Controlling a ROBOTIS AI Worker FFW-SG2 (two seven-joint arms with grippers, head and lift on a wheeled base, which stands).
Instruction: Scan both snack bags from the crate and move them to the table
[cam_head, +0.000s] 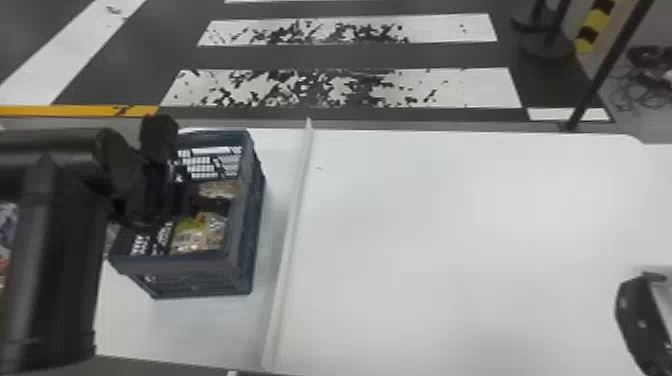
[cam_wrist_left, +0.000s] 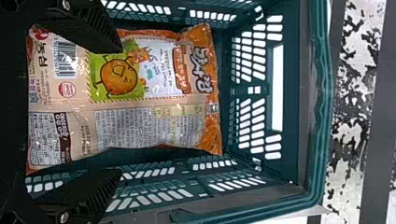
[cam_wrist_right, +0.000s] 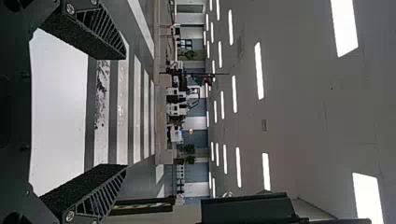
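The left gripper (cam_head: 175, 200) is over the crate (cam_head: 237, 270), its arm coming in from the left edge. Inside the crate lies a snack bag (cam_head: 202, 232) toward the near side, partly hidden by the gripper. In the left wrist view, the left gripper (cam_wrist_left: 120, 112) is open, its fingers spread to either side of an orange and beige snack bag (cam_wrist_left: 149, 126) in the crate. My right gripper (cam_head: 645, 320) waits at the right edge; in the right wrist view, the right gripper (cam_wrist_right: 125, 112) is open with nothing between its fingers.
The crate stands on the left part of the white table (cam_head: 450, 225), beside a raised seam (cam_head: 295, 215) running front to back. A black post (cam_head: 600, 75) rises past the table's far right corner.
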